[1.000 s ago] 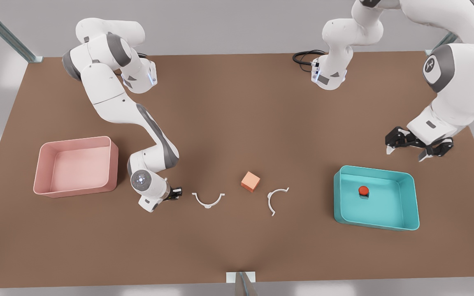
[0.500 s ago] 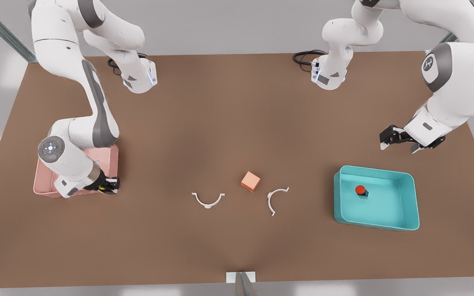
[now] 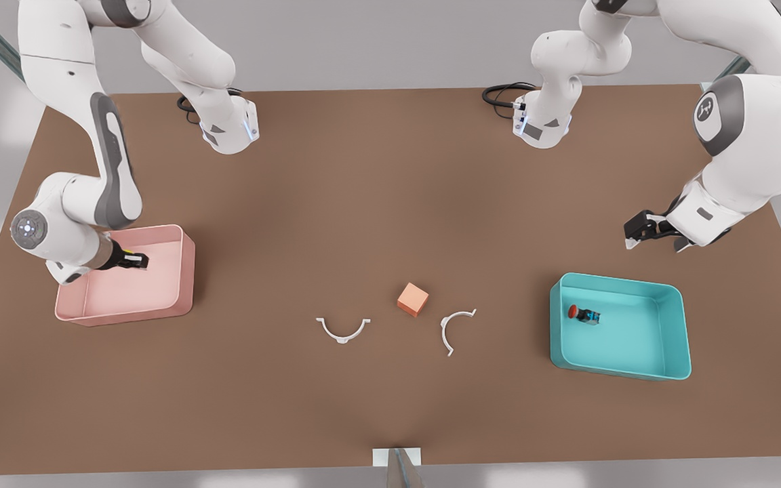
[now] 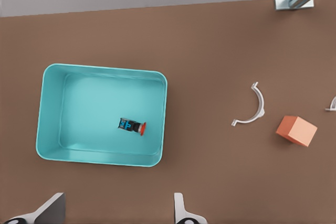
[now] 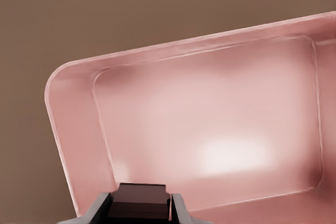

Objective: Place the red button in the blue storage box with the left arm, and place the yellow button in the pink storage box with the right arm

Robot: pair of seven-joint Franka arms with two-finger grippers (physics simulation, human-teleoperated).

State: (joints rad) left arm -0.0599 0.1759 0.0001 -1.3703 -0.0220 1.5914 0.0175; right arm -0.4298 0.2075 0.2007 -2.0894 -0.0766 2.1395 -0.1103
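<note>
Starting at the front view's left: has carried the right tool (image 3: 138,261) away from the bare worktop (image 3: 390,190) near the first white clip (image 3: 342,330) and now holds it low over the pink storage box (image 3: 187,271), inside its rim. Grips the yellow button (image 3: 134,257) between closed fingers, dark base pinched in the right wrist view, a speck of yellow cap showing from the front. Means the carry looks finished and only the release seems left. Holds nothing else in that pink box; bare floor below the tool.

Moving across the middle: leaves both clips, the second white clip (image 3: 455,329) included, and the orange cube (image 3: 412,299) where they lay.

Further right: keeps the red button (image 3: 584,314) inside the blue storage box (image 3: 685,339), but no longer upright; has toppled onto its side and slid closer to the wall on the front view's left, cap pointing that way. Counts as placed all the same, by the look of it.

At the far right: has drawn the left tool (image 3: 655,240) back beyond the blue box, above the worktop, fingers spread and empty, waiting.
</note>
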